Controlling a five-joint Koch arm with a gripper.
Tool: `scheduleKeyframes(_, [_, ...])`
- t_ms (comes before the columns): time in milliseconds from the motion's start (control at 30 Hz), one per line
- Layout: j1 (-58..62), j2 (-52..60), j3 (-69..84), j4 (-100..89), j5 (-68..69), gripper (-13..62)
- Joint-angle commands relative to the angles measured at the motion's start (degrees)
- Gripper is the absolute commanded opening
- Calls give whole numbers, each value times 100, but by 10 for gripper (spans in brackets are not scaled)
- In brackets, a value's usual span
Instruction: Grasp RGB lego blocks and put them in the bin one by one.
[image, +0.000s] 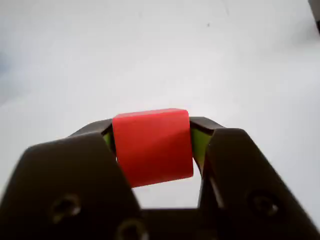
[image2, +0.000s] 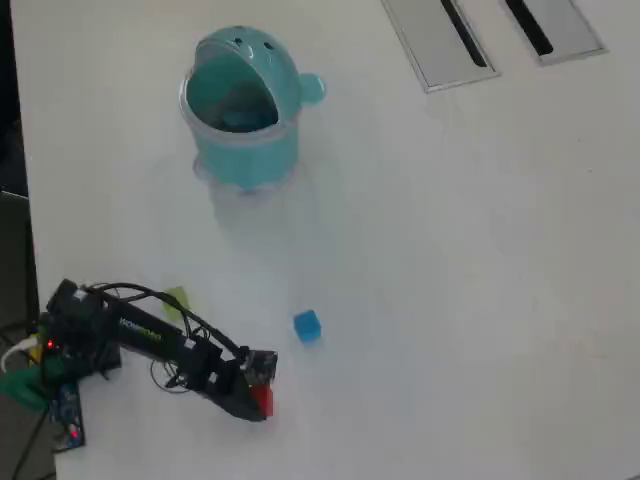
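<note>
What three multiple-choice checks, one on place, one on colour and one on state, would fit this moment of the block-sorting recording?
1. In the overhead view, where does the blue block lie?
A. inside the bin
B. on the bare table, between the bin and the gripper
C. on the grey slotted panels

2. What colour is the block between the jaws in the wrist view?
A. red
B. blue
C. white

3. What state is the gripper in?
A. wide open and empty
B. out of sight
C. shut on a block

Answers:
1 B: the blue block sits on the table below the bin, up and right of the arm's tip.
2 A: the red block fills the gap between the jaws.
3 C: both jaws press the red block's sides.
</note>
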Motion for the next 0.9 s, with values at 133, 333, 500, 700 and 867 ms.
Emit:
scheduleKeyframes(133, [-299, 800, -237, -325, 88, 141])
scheduleKeyframes(333, [-563, 1169, 9, -1002, 308, 141])
scheduleKeyframes(500, [-861, 1564, 606, -2101, 606, 141])
scheduleKeyframes(700, [-1195, 2057, 1125, -2707, 1002, 137])
scheduleKeyframes(867, [-1556, 2654, 1283, -2681, 1125, 124])
